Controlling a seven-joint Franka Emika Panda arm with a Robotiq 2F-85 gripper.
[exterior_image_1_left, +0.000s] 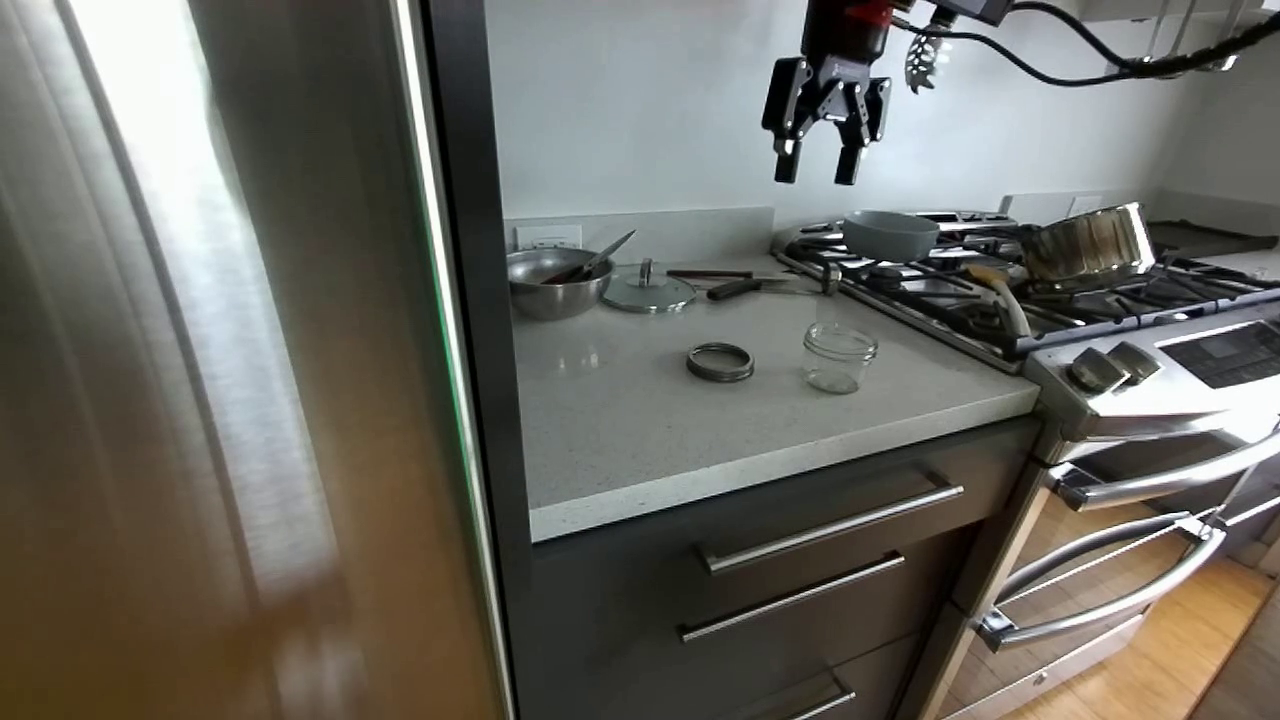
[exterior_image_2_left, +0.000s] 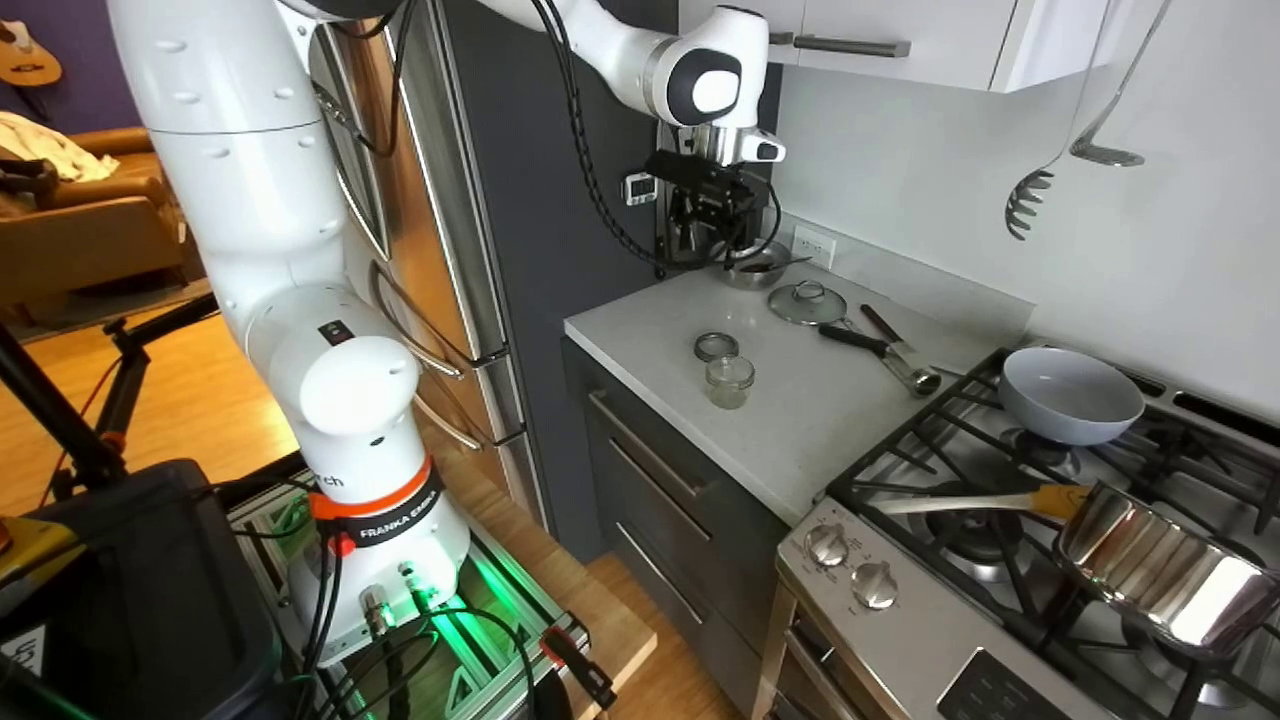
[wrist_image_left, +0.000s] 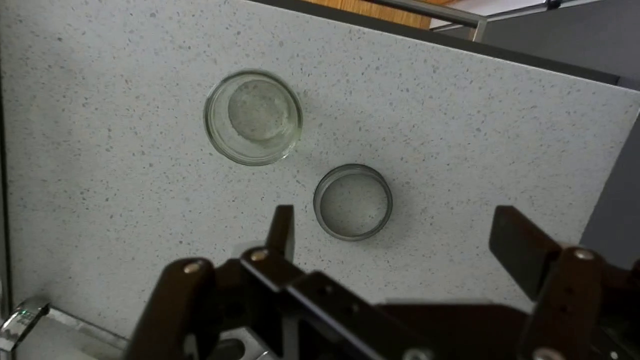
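Observation:
My gripper hangs high above the counter, fingers pointing down, open and empty. In the wrist view the gripper has its two black fingers wide apart. A grey metal jar ring lies flat on the counter, seen just beyond and between the fingertips, closer to the left one. A clear glass jar stands upright and open beside the ring, apart from it. Both exterior views show the ring and the jar below the gripper. The gripper touches nothing.
On the counter stand a metal bowl with utensils, a glass lid and a black-handled utensil. A gas stove holds a pale bowl, a tilted steel pot and a wooden-handled utensil. A fridge borders the counter.

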